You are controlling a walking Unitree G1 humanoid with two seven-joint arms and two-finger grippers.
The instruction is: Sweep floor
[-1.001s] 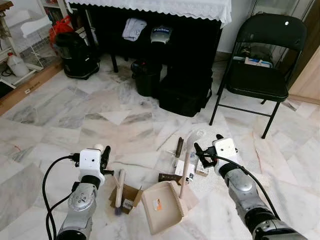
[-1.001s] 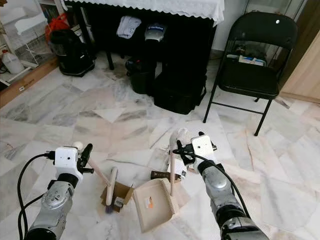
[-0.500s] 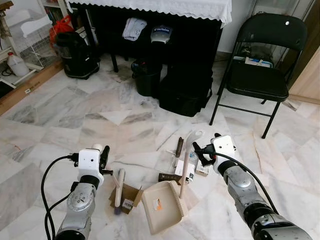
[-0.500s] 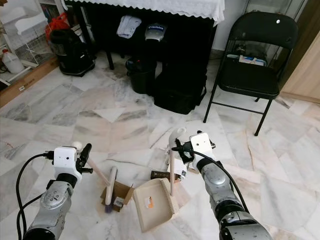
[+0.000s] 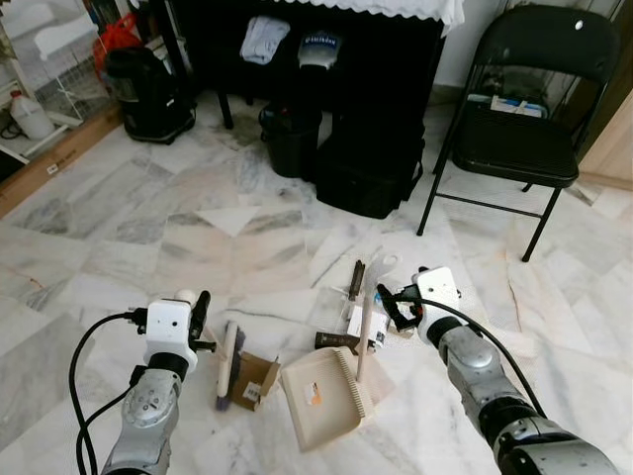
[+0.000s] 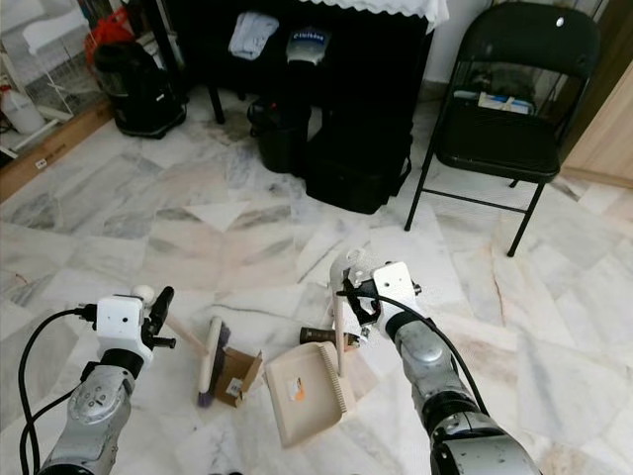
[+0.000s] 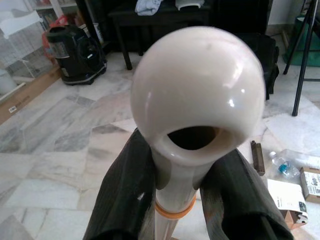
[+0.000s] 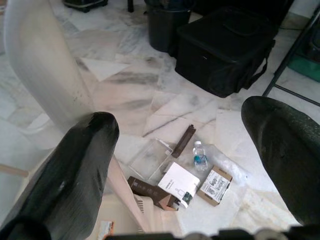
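Left eye view: beige dustpan (image 5: 321, 398) flat on the floor (image 5: 148, 247), near centre, pan bare apart from a small orange label, upright handle (image 5: 366, 332) rising from its far right corner. Just left of it, a small open cardboard box (image 5: 252, 379) (contents too small to tell). Beyond the dustpan, scattered litter: a white carton (image 8: 178, 182), a small plastic bottle (image 8: 199, 156), a brown printed box (image 8: 214, 186), a dark brown bar (image 5: 356, 278) and a flattened clear wrapper (image 8: 150, 159).

White and grey marble floor throughout. Far centre, a dark piano (image 5: 326, 89) under a white lace cover, folded cloths (image 5: 264, 38) on its ledge; below it a black bin (image 5: 294, 139) and a black bag (image 5: 371, 173). Far left, a black vacuum cleaner (image 5: 148, 89) with a red bag behind, a wire rack and a white jug (image 5: 28, 116). Far right, a black folding chair (image 5: 519, 119) with papers on the seat.

Hand broom (image 5: 228, 353) lying on the floor at the box's left side, brush head touching the box, its pale stick running back up to the left gripper (image 5: 198, 317). Left jaws clamped on that stick just under its rounded white knob (image 7: 197, 95), fingers (image 7: 122, 200) pressed against both sides. Right gripper (image 5: 394, 305) up beside the top of the dustpan handle, jaws wide apart, the pale handle standing against one finger (image 8: 70, 170) and well clear of the other (not gripped).
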